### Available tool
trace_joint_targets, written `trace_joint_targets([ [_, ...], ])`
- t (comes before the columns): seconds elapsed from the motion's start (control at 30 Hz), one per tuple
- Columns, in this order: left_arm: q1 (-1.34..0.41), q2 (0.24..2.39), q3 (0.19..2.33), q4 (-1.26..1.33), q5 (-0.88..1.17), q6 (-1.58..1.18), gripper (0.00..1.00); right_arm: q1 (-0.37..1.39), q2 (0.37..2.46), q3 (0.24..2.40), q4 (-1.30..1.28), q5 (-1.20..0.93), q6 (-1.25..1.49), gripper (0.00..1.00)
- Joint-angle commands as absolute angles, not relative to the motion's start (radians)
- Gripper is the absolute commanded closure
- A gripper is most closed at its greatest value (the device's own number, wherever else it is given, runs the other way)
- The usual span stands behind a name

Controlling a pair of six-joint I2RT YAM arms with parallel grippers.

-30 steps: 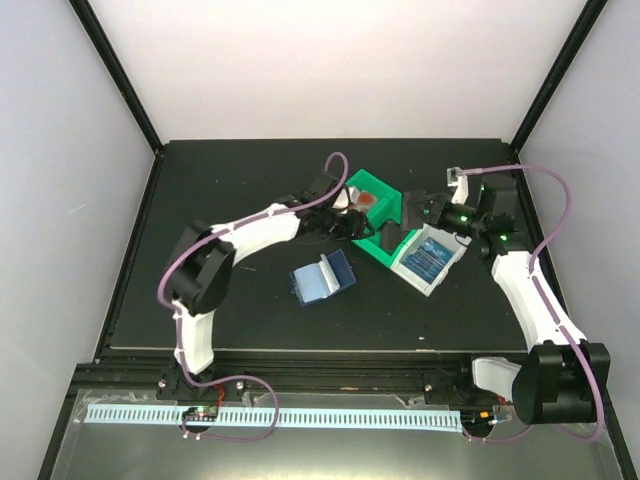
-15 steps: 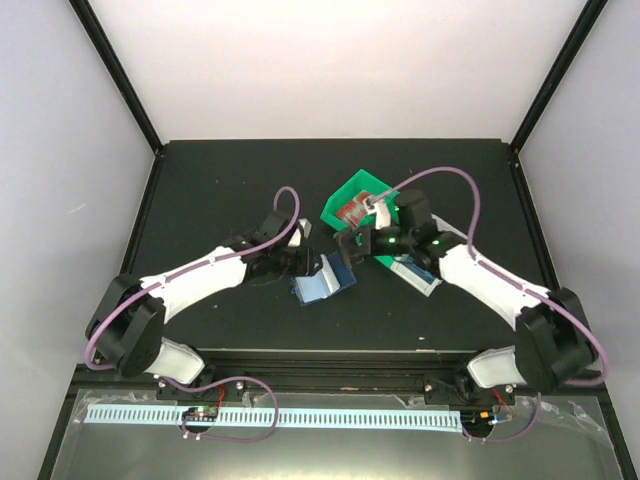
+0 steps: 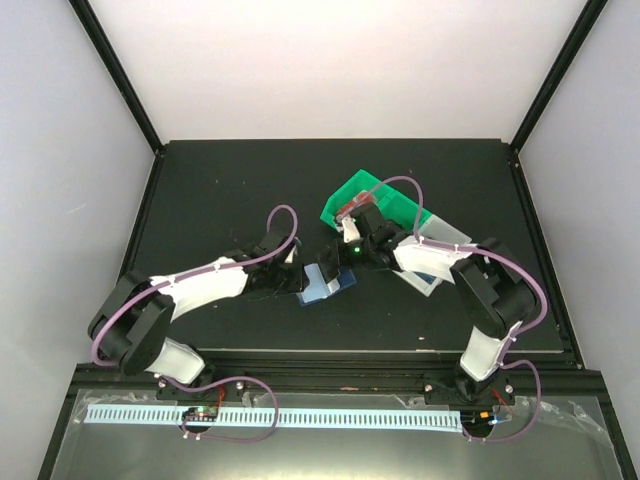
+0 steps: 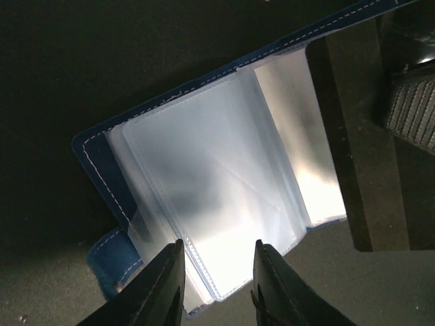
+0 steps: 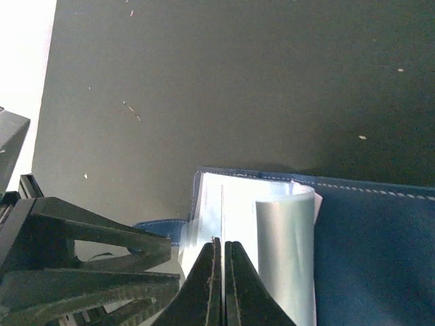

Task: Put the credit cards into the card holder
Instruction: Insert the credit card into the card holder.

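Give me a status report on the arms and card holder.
Left jaws open, around the sleeves' edge. Right jaws shut on a dark card, edge-on at the holder. Holder lies open. Tray behind, out of the way.

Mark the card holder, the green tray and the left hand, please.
card holder [image 4: 217, 176]: left wrist view, on its clear inner sleeves.
green tray [image 3: 361, 187]: top external view, on its bare far corner.
left hand [image 4: 217, 250]: left wrist view, midway between its open fingertips.
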State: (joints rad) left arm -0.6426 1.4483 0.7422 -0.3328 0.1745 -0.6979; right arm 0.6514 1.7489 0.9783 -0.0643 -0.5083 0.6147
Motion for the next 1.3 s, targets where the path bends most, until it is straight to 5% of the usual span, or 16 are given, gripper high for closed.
trace_joint_targets([
  [0.0, -0.634, 1.482, 0.739, -0.302, 0.142, -0.710, 0.70, 0.671, 1.777, 1.009, -0.002, -0.493, 0.604, 0.98],
  [1.27, -0.632, 1.574, 0.686, -0.304, 0.114, -0.748, 0.79, 0.730, 1.889, 0.962, 0.015, -0.413, 0.682, 0.98],
])
